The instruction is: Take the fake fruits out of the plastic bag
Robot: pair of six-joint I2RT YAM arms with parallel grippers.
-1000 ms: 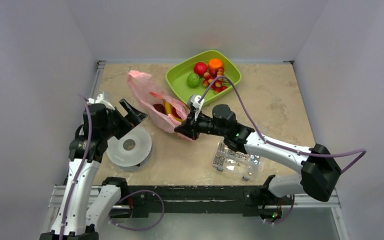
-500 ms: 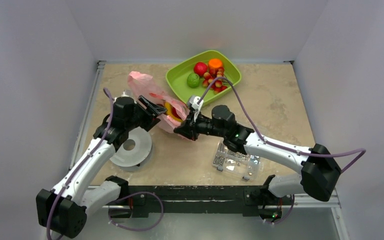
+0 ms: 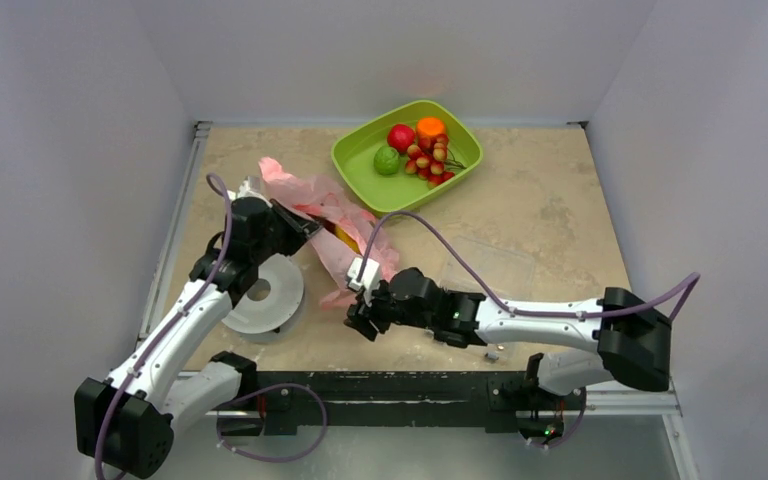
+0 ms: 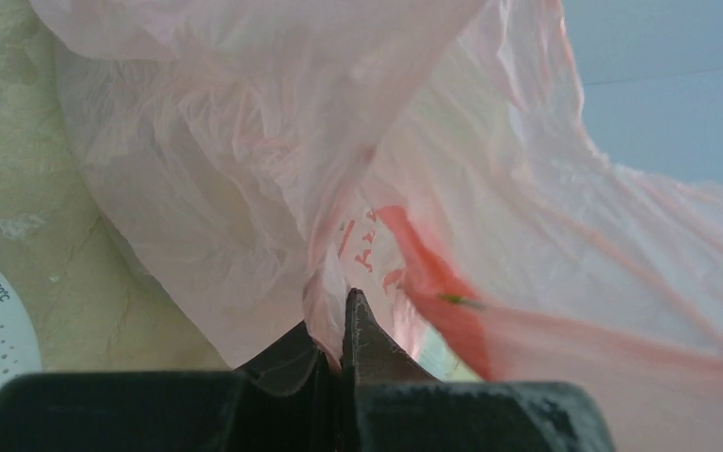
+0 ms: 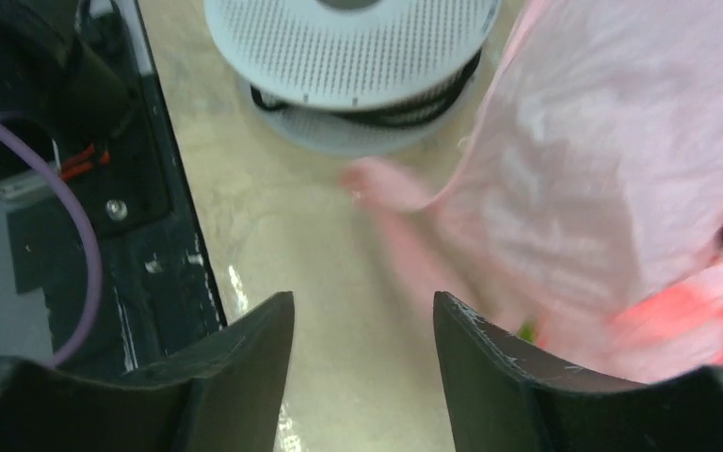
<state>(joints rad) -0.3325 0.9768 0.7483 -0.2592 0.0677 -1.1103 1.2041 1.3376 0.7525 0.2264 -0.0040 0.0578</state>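
Note:
The pink plastic bag (image 3: 325, 205) lies crumpled on the table left of centre. A bit of yellow and red fruit (image 3: 343, 234) shows at its mouth. My left gripper (image 3: 305, 225) is at the bag's left edge. In the left wrist view it (image 4: 342, 301) is shut on a fold of the bag (image 4: 273, 169), and a red shape (image 4: 433, 282) shows through the film. My right gripper (image 3: 358, 322) hovers near the table's front edge, just below the bag's tip. It (image 5: 364, 306) is open over bare table, with the bag (image 5: 602, 188) behind it.
A green tray (image 3: 465, 135) at the back holds a red apple (image 3: 400, 137), an orange (image 3: 431, 127), a green fruit (image 3: 387, 160) and a bunch of small red fruits (image 3: 435, 160). A white spool (image 3: 260, 295) lies by the left arm; the right wrist view shows the spool (image 5: 348, 38) too.
My left gripper reached the bag and shut on its edge. My right gripper let go of the bag, opened and drew back toward the front edge. The bag slumped flatter.

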